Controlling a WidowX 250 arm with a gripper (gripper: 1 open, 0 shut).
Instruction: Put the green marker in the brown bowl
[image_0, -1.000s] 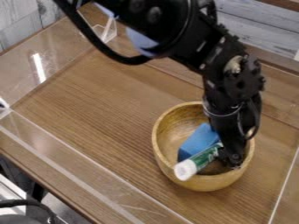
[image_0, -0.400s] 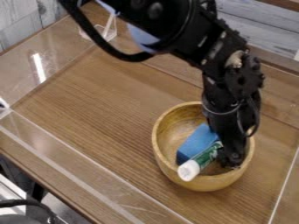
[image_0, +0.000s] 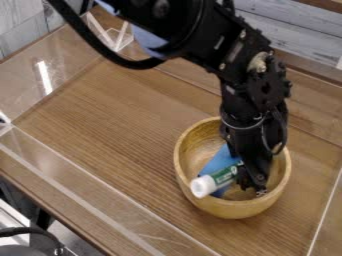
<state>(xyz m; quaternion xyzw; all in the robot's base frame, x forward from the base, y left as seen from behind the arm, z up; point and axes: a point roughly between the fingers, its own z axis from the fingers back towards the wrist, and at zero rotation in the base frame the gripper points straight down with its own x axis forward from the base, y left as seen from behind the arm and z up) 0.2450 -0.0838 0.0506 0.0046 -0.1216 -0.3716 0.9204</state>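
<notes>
The black tool (image_0: 249, 172) points steeply down into the bowl (image_0: 195, 140), its fingertips low inside, at the marker (image_0: 219, 178). How wide the jaws stand cannot be told from this angle, nor whether they grip the marker or only touch it. The marker lies tilted inside the bowl, its white end toward the near-left wall and its green part running up to the fingertips. A blue block (image_0: 221, 159) sits in the bowl just behind the marker, partly hidden by the tool. The arm (image_0: 201, 45) rises from the bowl and bends away to the upper left, black and bulky, with a patch of blue showing behind it. The bowl stands on the right part of a wood-grain bench (image_0: 107, 110), near its front edge. Clear plastic walls (image_0: 40, 70) ring the bench, catching glare at the left.
</notes>
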